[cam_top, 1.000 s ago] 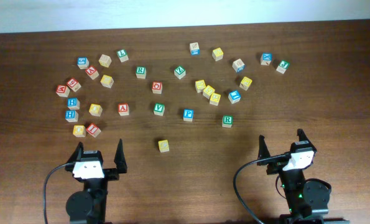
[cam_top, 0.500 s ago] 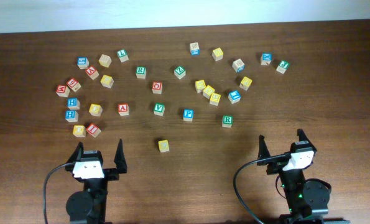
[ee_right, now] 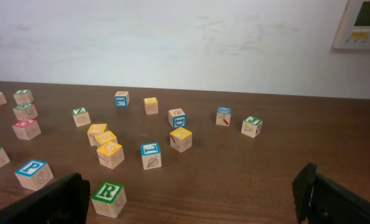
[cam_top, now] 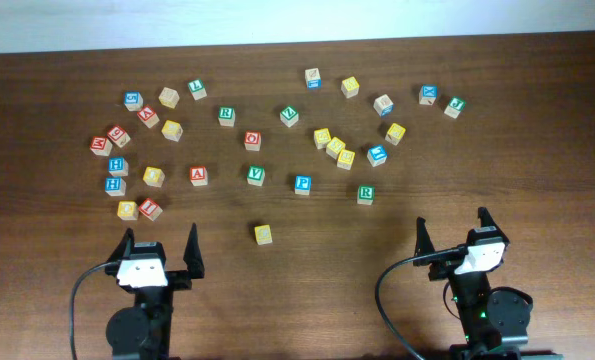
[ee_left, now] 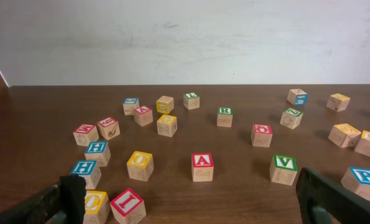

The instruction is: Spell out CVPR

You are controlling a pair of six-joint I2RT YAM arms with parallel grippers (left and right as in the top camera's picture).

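Blocks (cam_top: 198, 174) lie all over my desk (cam_top: 57, 220). I see the green V block (cam_top: 256, 173), blue P block (cam_top: 302, 184) and green R block (cam_top: 366, 194) near the middle. My left gripper (cam_top: 160, 243) and right gripper (cam_top: 452, 232) are spread wide and empty.

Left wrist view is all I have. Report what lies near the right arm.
Observer: A green R block lies ahead of the right gripper, toward its left.
Operator: Now check the near middle.
Observer: One yellow block lies there alone, nearer the robot than any other; its letter is unreadable.
Operator: State the right jaws.
Observer: Open, holding nothing.
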